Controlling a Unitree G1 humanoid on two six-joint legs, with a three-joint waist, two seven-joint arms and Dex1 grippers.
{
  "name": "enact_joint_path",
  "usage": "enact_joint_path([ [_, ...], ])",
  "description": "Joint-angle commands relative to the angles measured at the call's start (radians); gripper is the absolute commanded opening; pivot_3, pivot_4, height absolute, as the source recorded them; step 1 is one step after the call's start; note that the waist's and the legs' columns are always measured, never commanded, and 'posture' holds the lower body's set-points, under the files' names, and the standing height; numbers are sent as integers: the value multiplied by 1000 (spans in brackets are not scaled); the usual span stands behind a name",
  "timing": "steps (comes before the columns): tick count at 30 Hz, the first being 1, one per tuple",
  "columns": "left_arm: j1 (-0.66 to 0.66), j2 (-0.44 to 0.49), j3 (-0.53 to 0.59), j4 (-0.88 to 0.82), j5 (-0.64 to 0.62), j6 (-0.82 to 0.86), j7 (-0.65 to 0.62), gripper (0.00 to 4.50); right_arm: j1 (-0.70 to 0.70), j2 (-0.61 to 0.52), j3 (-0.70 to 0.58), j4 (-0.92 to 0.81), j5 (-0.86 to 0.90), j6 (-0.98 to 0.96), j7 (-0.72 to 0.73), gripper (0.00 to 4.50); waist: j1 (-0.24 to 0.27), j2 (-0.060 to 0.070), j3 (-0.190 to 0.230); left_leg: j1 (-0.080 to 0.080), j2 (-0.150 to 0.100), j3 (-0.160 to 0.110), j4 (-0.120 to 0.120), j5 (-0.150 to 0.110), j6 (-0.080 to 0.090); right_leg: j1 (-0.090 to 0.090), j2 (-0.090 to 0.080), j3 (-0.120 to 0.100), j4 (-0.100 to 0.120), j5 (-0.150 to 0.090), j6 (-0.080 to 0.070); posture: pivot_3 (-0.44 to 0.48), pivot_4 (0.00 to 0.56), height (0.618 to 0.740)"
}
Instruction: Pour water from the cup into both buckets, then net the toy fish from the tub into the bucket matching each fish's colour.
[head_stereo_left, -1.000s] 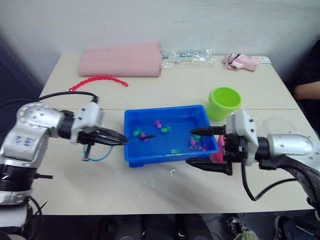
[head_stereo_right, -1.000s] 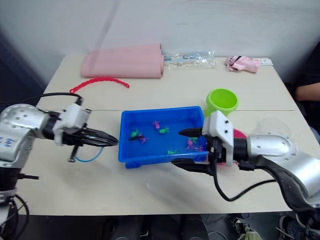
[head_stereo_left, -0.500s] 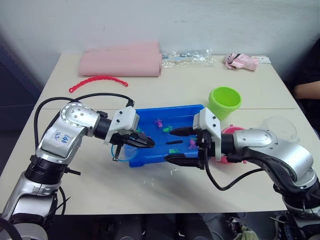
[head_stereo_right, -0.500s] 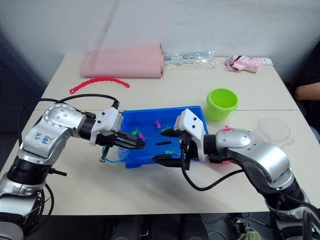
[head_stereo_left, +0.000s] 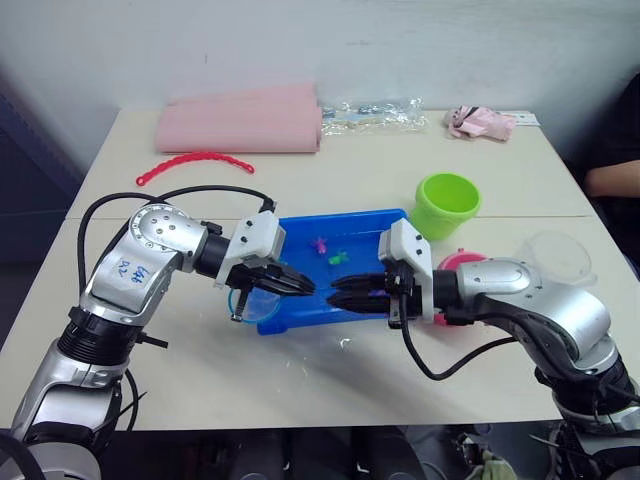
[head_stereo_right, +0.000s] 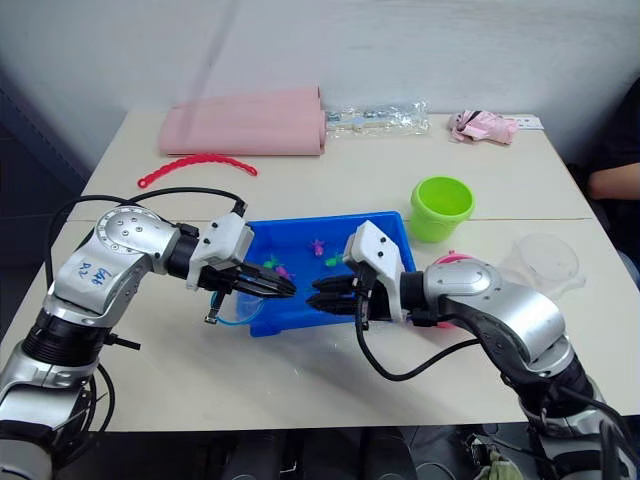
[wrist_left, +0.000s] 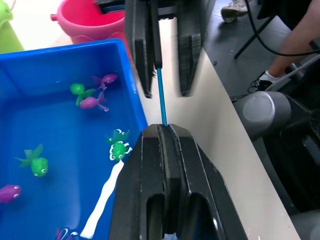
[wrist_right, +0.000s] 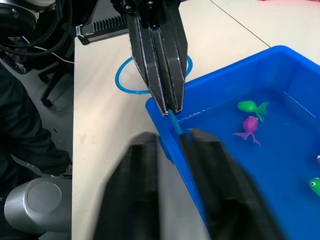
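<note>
The blue tub (head_stereo_left: 342, 215) sits mid-table with pink and green toy fish (head_stereo_left: 320, 243) in water. My left gripper (head_stereo_left: 303, 286) is shut on the net's thin blue handle (wrist_left: 161, 95) over the tub's front rim. The net's hoop (head_stereo_left: 246, 306) hangs below the gripper, outside the tub. My right gripper (head_stereo_left: 338, 294) faces the left one tip to tip, its fingers (wrist_left: 145, 50) drawn in on both sides of that handle. The lime green bucket (head_stereo_left: 449, 203) stands behind the tub's right end. The pink bucket (head_stereo_left: 458, 262) is partly hidden behind my right arm. The clear cup (head_stereo_left: 555, 255) is at the far right.
A folded pink cloth (head_stereo_left: 240, 125), a clear plastic bag (head_stereo_left: 375, 110) and a small pink item (head_stereo_left: 480, 122) lie along the back edge. A red beaded strip (head_stereo_left: 195, 160) lies at the back left. A person's arm (head_stereo_left: 612, 180) shows at the right edge.
Both grippers have moved in from the tub's two ends and now meet over its front rim. The right gripper's wide-open jaws have narrowed around the net handle.
</note>
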Motion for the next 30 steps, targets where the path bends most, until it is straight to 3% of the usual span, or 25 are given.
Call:
enact_joint_path([
  [1, -18, 5, 3, -29, 2, -3, 0, 0, -1, 10, -5, -17, -12, -29, 18, 50, 0, 0, 0, 0, 0, 0, 0, 0, 0, 0, 0, 0, 0, 0, 0, 0, 150, 740],
  [10, 10, -7, 55, -42, -47, 11, 14, 0, 8, -5, -15, -20, -32, -44, 66, 50, 0, 0, 0, 0, 0, 0, 0, 0, 0, 0, 0, 0, 0, 0, 0, 0, 150, 740],
  [13, 22, -39, 156, -54, -161, 37, 27, 990, 18, -15, -30, -24, -36, -61, 81, 0, 0, 0, 0, 0, 0, 0, 0, 0, 0, 0, 0, 0, 0, 0, 0, 0, 150, 740],
  [16, 32, -54, 260, -51, -244, 67, 69, 2418, 34, -41, -65, -28, -36, -82, 103, 0, 0, 0, 0, 0, 0, -1, 1, 0, 0, 0, 0, 0, 0, 0, 0, 0, 150, 740],
  [21, 93, -27, 450, 27, -302, 56, 136, 4454, 108, -203, -211, 7, -61, -141, 190, 0, 0, 0, 0, 0, 0, -1, 1, 0, 0, 1, -1, 0, 0, 0, 0, 0, 150, 740],
  [24, 154, -15, 500, 90, -242, -57, 151, 4454, 138, -315, -286, 102, -138, -241, 254, 0, 0, 0, 0, 1, 0, -1, 1, 0, 0, 1, -1, -1, 0, 0, 0, 0, 150, 740],
  [30, 325, -11, 474, 109, -195, -197, 89, 4454, 86, -471, -246, 393, -370, -601, 425, 0, -2, 0, 0, 3, 0, 4, 0, 0, 0, 0, -1, 3, -4, 0, 0, 0, 150, 740],
])
